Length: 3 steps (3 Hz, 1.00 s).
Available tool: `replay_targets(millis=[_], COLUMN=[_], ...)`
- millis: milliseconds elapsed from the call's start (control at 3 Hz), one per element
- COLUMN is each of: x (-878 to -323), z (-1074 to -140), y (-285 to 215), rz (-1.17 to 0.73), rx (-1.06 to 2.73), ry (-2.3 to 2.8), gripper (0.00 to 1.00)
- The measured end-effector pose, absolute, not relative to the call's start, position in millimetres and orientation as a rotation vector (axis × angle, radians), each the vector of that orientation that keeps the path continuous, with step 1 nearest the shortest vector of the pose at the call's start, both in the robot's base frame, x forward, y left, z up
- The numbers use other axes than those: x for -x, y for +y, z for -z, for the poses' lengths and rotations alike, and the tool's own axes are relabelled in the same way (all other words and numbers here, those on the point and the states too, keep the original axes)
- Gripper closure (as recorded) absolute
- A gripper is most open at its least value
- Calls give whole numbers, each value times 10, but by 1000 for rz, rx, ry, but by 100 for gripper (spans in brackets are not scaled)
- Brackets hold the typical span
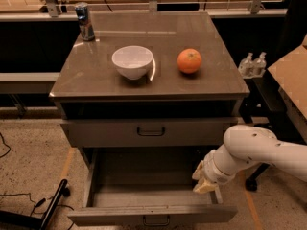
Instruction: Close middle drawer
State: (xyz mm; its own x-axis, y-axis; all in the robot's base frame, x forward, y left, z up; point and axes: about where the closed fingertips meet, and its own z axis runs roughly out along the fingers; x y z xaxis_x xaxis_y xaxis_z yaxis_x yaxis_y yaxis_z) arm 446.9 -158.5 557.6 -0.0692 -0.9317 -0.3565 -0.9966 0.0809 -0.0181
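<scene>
The grey metal cabinet has its middle drawer pulled far out. It is a long, empty tray with a low flat front and a small dark loop handle at the bottom edge of the view. Above it, the taller-fronted top drawer with the bigger handle sits nearly flush. My gripper, on a white arm coming in from the right, hangs over the open drawer's right side wall, about halfway along it and behind the drawer front. The lowest drawer is out of view.
On the cabinet top stand a white bowl, an orange and a drink can at the back left. Two small bottles sit to the right by a brown board. A dark pole lies on the floor at the lower left.
</scene>
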Motion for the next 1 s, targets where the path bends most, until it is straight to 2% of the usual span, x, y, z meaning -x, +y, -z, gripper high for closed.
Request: replay_targets(millis=[333, 667, 1000], x=[-4383, -4208, -4013], z=[-5262, -5080, -4954], y=[-1589, -1661, -1725], rz=[-361, -390, -417], rx=[1931, 1934, 1956], ry=[2105, 2131, 2155], gripper=[84, 100, 100])
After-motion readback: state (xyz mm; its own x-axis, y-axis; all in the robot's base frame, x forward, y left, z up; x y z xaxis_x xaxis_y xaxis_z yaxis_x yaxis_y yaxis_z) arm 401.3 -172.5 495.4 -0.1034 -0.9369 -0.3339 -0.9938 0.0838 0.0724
